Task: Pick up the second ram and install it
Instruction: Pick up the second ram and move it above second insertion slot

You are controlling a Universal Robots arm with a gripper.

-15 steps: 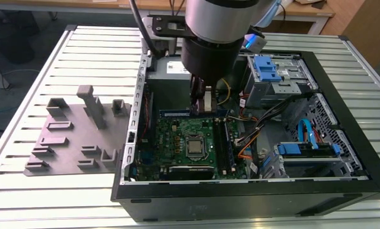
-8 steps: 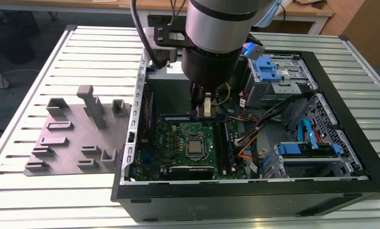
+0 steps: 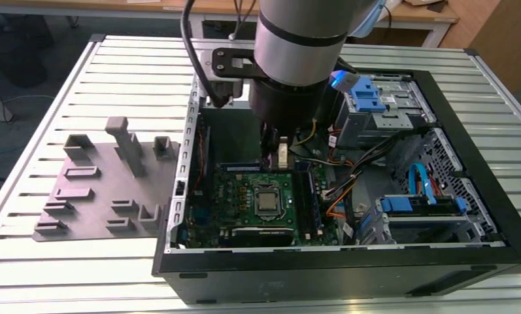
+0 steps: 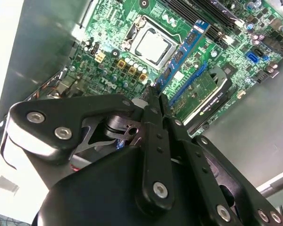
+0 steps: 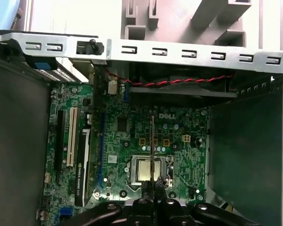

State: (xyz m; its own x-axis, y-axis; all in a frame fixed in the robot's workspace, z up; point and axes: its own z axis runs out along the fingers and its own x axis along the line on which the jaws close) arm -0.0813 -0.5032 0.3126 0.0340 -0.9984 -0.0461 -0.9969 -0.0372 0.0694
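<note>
My gripper point(image 3: 282, 159) hangs inside the open computer case point(image 3: 469, 216), above the green motherboard point(image 3: 234, 190). It is shut on the second ram point(image 5: 153, 146), a thin stick seen edge-on in the first wrist view, reaching out from the fingertips point(image 5: 145, 187) over the board near the silver processor point(image 5: 148, 169). In the exterior view the ram point(image 3: 283, 152) shows as a dark blue strip under the wrist. In the second wrist view the closed gripper point(image 4: 153, 94) points toward the memory slots, and the held stick point(image 4: 185, 46) shows beside the processor point(image 4: 153, 44).
A grey moulded fixture plate point(image 3: 103, 190) with tall posts lies on the slatted table point(image 3: 33, 261) at the exterior view's left. Inside the case are blue drive brackets point(image 3: 421, 204), loose cables point(image 3: 352, 173) and an expansion card point(image 4: 205, 94).
</note>
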